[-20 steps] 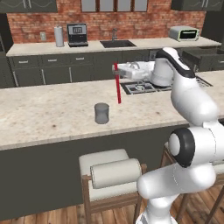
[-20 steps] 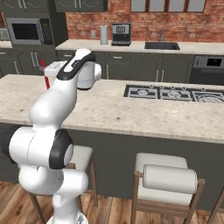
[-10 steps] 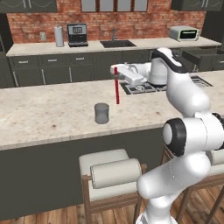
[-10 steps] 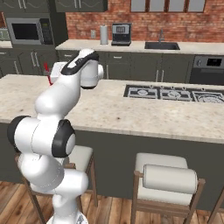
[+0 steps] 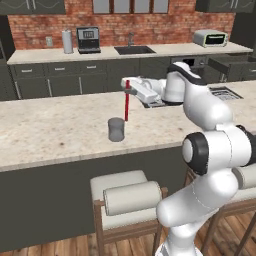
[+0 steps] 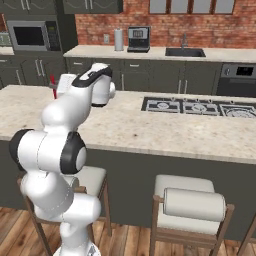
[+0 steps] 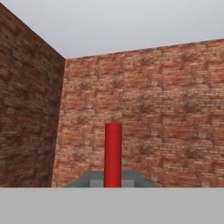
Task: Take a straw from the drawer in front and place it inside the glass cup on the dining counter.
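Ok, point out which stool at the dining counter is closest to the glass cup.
The stool left of the robot's base, cushion roll facing us, sits almost directly below the glass cup. The other stool is hidden behind the arm.

Red straw; grey translucent glass cup; beige speckled dining counter.

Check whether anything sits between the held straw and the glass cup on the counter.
Nothing visible blocks the way. The end effector holds the red straw upright above the beige counter, its lower end just past the rim of the glass cup, up and to the right in the left base view. Only bare countertop lies around the cup.
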Available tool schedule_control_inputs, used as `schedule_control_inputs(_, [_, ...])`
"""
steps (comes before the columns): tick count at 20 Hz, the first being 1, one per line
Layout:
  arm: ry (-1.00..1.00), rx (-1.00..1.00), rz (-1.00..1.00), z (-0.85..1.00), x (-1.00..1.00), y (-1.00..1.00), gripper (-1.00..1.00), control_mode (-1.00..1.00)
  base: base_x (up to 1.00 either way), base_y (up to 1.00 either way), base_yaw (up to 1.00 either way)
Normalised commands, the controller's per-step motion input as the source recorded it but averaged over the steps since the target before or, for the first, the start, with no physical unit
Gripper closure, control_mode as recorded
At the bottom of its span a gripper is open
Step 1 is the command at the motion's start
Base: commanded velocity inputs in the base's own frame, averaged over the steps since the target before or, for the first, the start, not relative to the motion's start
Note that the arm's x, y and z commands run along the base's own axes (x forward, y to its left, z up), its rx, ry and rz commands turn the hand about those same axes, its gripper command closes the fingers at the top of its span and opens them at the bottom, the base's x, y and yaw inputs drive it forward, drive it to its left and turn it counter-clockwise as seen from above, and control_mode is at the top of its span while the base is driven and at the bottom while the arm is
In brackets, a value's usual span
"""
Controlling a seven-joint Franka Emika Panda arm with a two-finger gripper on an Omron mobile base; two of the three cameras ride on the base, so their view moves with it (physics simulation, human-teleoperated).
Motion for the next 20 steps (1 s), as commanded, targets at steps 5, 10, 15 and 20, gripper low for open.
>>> schedule_control_inputs(5, [0.0,0.05,0.0,-0.01,0.29,0.11,1.0,-1.0,0.0,0.0,0.0])
schedule_control_inputs(10, [0.0,0.0,0.0,0.0,0.2,0.0,1.0,-1.0,0.0,0.0,0.0])
schedule_control_inputs(15, [0.0,0.0,0.0,-0.04,0.18,0.0,1.0,-1.0,0.0,0.0,0.0])
schedule_control_inputs(20, [0.04,0.0,0.0,-0.2,0.18,0.0,1.0,-1.0,0.0,0.0,0.0])
